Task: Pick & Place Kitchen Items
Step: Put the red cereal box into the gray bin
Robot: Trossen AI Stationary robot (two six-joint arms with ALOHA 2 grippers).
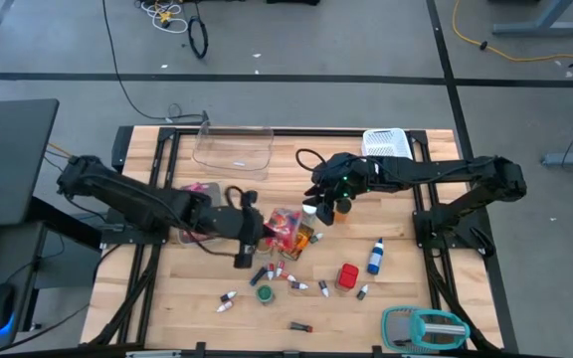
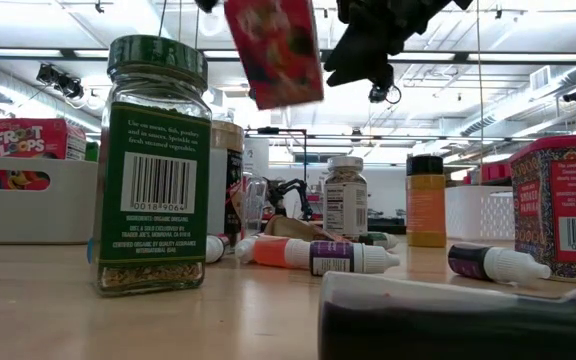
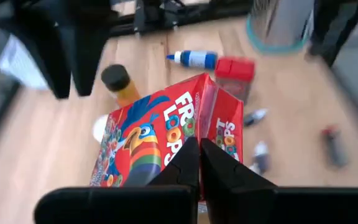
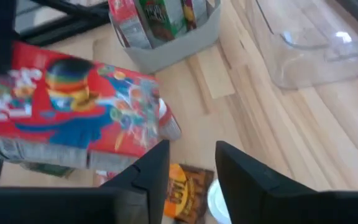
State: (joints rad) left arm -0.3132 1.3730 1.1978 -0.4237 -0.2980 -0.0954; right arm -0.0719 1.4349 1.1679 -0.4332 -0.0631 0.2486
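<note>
My left gripper (image 1: 259,235) is shut on a red Froot Loops box (image 1: 285,227) above the table's middle; in the low view the box (image 2: 273,50) hangs high over the tabletop. My right gripper (image 4: 191,167) is open and hovers just right of the box, over an orange packet (image 4: 182,186) and near a black-lidded yellow jar (image 1: 342,207); it touches nothing. A blue bottle (image 1: 375,257), a small red box (image 1: 347,275), a green-lidded jar (image 1: 264,294) and several tiny vials (image 1: 229,298) lie on the wood nearer the front. My left gripper pinches the cereal box between its two fingers at the ridge (image 3: 199,146) where the printed front meets a narrow side. The fingers (image 3: 182,168) come from the table's left. The box is lifted clear of the table and tilted.
A clear tray (image 1: 233,149) and a white mesh basket (image 1: 386,142) sit at the far edge. A grey bin (image 4: 166,50) with upright boxes stands left of centre. A teal-and-grey gadget (image 1: 426,326) lies at the near right corner. Bare wood shows at the near left.
</note>
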